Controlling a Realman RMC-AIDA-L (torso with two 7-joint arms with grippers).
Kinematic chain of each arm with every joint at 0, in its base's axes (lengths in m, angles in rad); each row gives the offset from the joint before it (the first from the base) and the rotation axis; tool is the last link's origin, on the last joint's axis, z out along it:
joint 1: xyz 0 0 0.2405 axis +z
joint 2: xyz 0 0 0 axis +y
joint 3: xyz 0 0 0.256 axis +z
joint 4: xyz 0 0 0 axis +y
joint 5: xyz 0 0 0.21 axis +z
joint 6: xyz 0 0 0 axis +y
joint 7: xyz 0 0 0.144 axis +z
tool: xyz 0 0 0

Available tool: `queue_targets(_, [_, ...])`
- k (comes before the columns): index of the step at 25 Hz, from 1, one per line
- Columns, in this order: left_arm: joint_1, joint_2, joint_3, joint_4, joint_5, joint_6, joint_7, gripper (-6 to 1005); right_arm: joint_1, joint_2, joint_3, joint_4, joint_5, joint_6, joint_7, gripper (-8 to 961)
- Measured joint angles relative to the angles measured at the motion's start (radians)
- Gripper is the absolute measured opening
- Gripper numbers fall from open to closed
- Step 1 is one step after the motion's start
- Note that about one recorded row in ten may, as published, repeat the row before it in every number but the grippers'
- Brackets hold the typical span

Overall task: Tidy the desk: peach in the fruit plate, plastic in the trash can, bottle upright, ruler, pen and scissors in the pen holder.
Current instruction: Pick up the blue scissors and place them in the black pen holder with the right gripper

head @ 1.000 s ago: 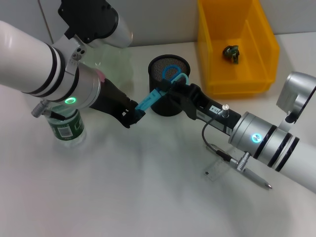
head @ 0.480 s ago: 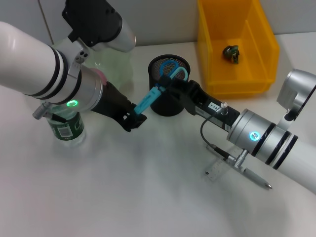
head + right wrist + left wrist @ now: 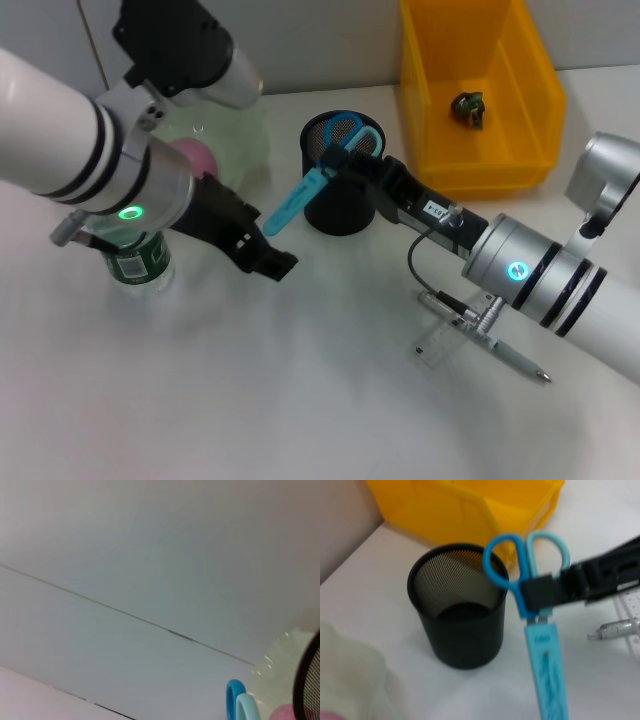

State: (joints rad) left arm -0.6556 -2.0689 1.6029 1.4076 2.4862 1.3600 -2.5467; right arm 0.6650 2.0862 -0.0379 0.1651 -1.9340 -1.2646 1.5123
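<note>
Scissors (image 3: 318,170) were the thing in hand: their blue loops sat over the rim of the black mesh pen holder (image 3: 335,215), while the sheathed blade slanted out and down toward seven o'clock, hanging in the air above the desk (image 3: 300,400). The right gripper (image 3: 362,168) came in from four o'clock and was pinching them just below the loops, as the left wrist view made plain. The left gripper (image 3: 272,262) was apart from the blade tip, at about seven o'clock of the holder; its fingers were spread. The main risk, in my judgement, was the tilt: the blade pointed away from the cup's mouth, so a release there would likely drop the scissors beside the holder or tip the light cup over. Swinging them upright could also knock the rim. The bottle (image 3: 135,262) stood upright at nine o'clock under the left arm, near enough to be bumped. The ruler (image 3: 443,338) and pen (image 3: 505,352) lay at four o'clock, under the right arm.
</note>
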Motion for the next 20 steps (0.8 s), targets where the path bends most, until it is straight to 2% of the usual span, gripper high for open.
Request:
queue_targets(4, [0.03,0.001,-0.038,0.012,-0.001,0.035,0.023,749,-0.002,-0.002,0.012,-0.034,0.0,-0.06,-0.096,89])
queue_targets(6, [0.078,0.001,-0.067,0.046,-0.009,0.058,0.046,770,-0.007,-0.002,0.035,-0.067,0.0,-0.122,-0.2,89])
queue_targets(9, [0.097,0.001,-0.073,0.063,-0.012,0.063,0.051,802,-0.012,-0.003,0.056,-0.098,0.0,-0.176,-0.273,89])
queue_targets(11, [0.152,0.001,-0.076,0.114,-0.018,0.075,0.059,823,-0.01,-0.004,0.076,-0.162,0.0,-0.247,-0.33,89])
queue_targets(12, [0.152,0.001,-0.076,0.114,-0.018,0.075,0.059,833,-0.005,-0.005,0.079,-0.188,0.001,-0.266,-0.34,89])
queue_targets(14, [0.217,0.001,-0.08,0.151,-0.073,0.091,0.078,844,0.002,-0.005,0.077,-0.213,0.001,-0.276,-0.348,89])
queue_targets(16, [0.234,0.002,-0.082,0.157,-0.093,0.094,0.082,844,0.028,-0.006,0.062,-0.302,0.0,-0.292,-0.374,88])
queue_targets(20, [0.283,0.003,-0.093,0.169,-0.149,0.098,0.104,844,0.054,-0.006,0.015,-0.385,-0.004,-0.286,-0.386,88])
